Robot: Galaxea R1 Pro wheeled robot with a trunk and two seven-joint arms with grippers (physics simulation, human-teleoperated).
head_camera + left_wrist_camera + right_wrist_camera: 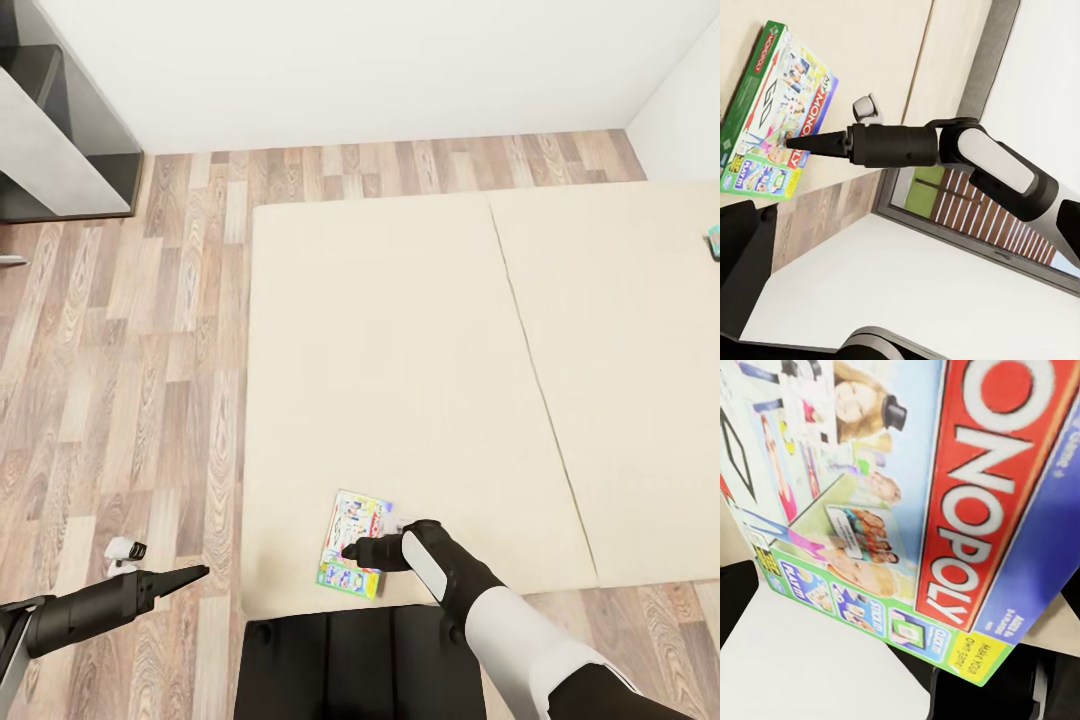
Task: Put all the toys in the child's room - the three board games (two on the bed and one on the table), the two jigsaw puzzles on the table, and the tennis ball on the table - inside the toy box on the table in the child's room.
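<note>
1. The head view is bright and evenly lit, with no clear single source; the bed [400, 330] reads as flat cream with almost no shading.
2. Shadows there are faint: a soft dark band under the shelf [60, 150] at the far left, and a thin one along the bed's near edge.
3. The render is soft, and the floor [130, 380] grain smears slightly.
4. In the left wrist view, pale glare lies on the right arm's white shell [997, 161].
5. The right wrist view is very close, and the game [907, 495] print looks blurred, perhaps from nearness; the lower right corner falls dark.
</note>
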